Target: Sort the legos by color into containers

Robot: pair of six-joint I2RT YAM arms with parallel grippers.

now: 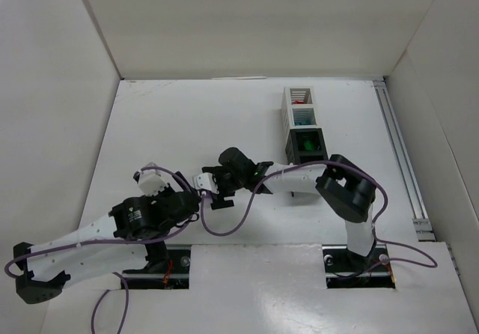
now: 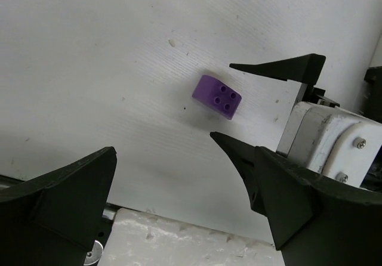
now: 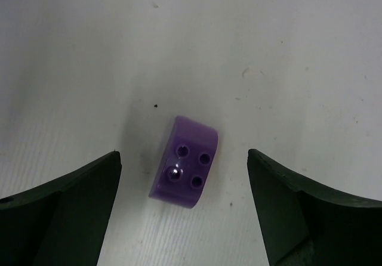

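Note:
A purple lego (image 3: 185, 161) lies studs-up on the white table, between the spread fingers of my right gripper (image 3: 184, 154), which is open and just above it. In the left wrist view the same purple lego (image 2: 217, 97) lies ahead of my left gripper (image 2: 161, 144), which is open and empty. The right gripper's finger (image 2: 286, 69) shows beside the lego there. In the top view both grippers meet mid-table, left (image 1: 191, 203) and right (image 1: 213, 192), and hide the lego. The containers (image 1: 305, 120) stand in a row at the back right. A black one holds green (image 1: 308, 145).
White walls enclose the table on the left, back and right. A metal rail (image 1: 404, 162) runs along the right edge. Purple cables (image 1: 224, 225) loop from both arms. The right arm's elbow (image 1: 348, 188) sits close to the near end of the container row.

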